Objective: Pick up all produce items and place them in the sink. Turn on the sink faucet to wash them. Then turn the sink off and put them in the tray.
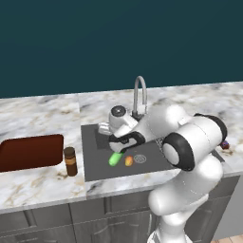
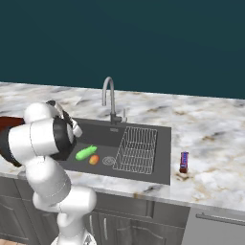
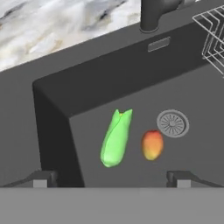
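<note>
The green cucumber-like vegetable [image 3: 116, 138] lies on the floor of the dark grey sink [image 3: 52, 127], and the small orange-yellow fruit [image 3: 152, 145] lies just beside it, near the round drain [image 3: 173, 123]. Both also appear in the base views: vegetable [image 1: 114, 159] [image 2: 86, 152], fruit [image 1: 128, 161] [image 2: 94, 159]. My gripper [image 3: 111, 179] hovers above them, open, with nothing between its fingers; it hangs over the sink's left side. The grey gooseneck faucet [image 1: 139, 96] [image 2: 109, 98] stands at the sink's back edge. The reddish-brown tray [image 1: 29, 152] rests on the counter left of the sink.
A brown jar [image 1: 70, 161] stands between the tray and the sink [image 1: 90, 166]. A wire rack [image 2: 137, 149] fills the sink's right side. A small purple-red bar [image 2: 183, 161] lies on the marble counter to the right. My arm's elbow bulks over the sink's right front.
</note>
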